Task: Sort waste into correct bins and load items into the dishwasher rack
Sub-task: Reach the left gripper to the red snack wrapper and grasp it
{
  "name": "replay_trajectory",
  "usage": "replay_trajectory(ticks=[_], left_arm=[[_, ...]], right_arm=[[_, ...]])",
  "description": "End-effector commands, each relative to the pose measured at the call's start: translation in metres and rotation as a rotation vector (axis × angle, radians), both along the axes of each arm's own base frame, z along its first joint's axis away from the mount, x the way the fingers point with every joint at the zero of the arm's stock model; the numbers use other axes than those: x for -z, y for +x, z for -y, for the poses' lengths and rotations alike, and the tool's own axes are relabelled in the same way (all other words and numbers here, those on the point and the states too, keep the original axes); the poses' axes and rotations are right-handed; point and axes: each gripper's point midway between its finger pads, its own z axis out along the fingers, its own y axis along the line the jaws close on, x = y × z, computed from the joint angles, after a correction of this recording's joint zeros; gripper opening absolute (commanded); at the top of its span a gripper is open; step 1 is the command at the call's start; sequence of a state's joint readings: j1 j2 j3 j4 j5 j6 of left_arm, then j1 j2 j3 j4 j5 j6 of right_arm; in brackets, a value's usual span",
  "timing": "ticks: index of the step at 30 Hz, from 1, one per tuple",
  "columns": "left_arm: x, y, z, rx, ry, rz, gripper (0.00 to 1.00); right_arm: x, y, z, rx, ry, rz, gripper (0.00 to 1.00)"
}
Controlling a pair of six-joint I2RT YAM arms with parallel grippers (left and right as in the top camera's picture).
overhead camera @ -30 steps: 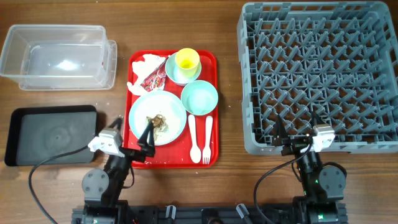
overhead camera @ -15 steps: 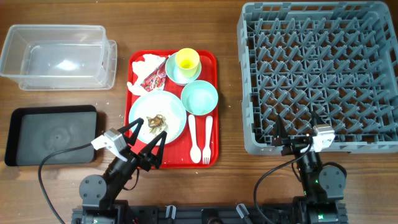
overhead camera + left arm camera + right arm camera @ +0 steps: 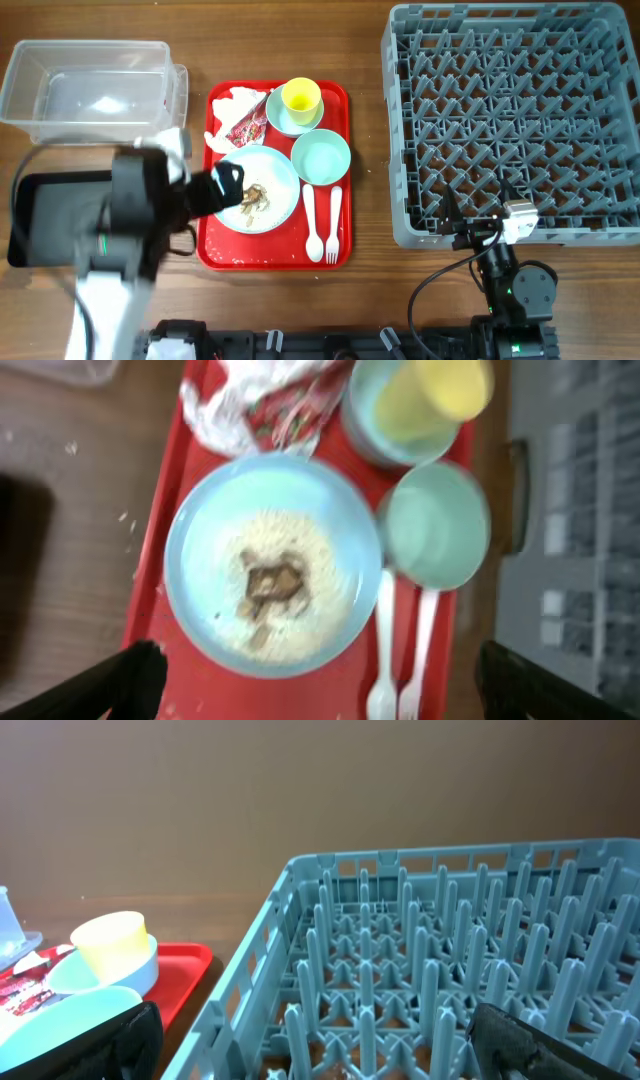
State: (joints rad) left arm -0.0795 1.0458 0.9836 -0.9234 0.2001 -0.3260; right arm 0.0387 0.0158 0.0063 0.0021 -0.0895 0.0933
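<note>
Your left pincer (image 3: 335, 682) hangs with its fingers spread wide above the round white plate (image 3: 300, 520), which sits on the red tray (image 3: 160, 610) with brown food scraps (image 3: 270, 582) at its middle. Your right pincer (image 3: 325, 1045), fingers also apart and empty, sits by the near wall of the grey rack (image 3: 420, 970).

The rack (image 3: 440, 970) is seen at right, with the yellow cup (image 3: 110, 940) seated in a bowl (image 3: 125, 975) on the red tray (image 3: 187, 968) at left.
</note>
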Motion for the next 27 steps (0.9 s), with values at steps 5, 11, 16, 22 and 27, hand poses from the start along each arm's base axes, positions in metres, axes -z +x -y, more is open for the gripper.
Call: replay_trajectory(ticks=[5, 11, 16, 22, 27], left_arm=[[0.054, 0.071, 0.024, 0.105, -0.023, -0.222, 1.00], [0.054, 0.117, -0.007, 0.055, 0.183, -0.059, 1.00], [0.038, 0.151, -0.004, 0.053, 0.178, 0.092, 1.00], [0.070, 0.167, -0.001, 0.046, 0.161, 0.055, 1.00], [0.093, 0.175, 0.000, 0.032, 0.153, 0.027, 0.81]], right_arm=[[-0.002, -0.001, -0.003, -0.016, 0.013, 0.006, 1.00], [-0.002, -0.001, -0.003, -0.016, 0.013, 0.006, 1.00], [-0.002, -0.001, -0.003, -0.016, 0.013, 0.006, 1.00], [-0.002, -0.001, -0.003, -0.016, 0.013, 0.006, 1.00], [-0.002, -0.001, -0.003, -0.016, 0.013, 0.006, 1.00]])
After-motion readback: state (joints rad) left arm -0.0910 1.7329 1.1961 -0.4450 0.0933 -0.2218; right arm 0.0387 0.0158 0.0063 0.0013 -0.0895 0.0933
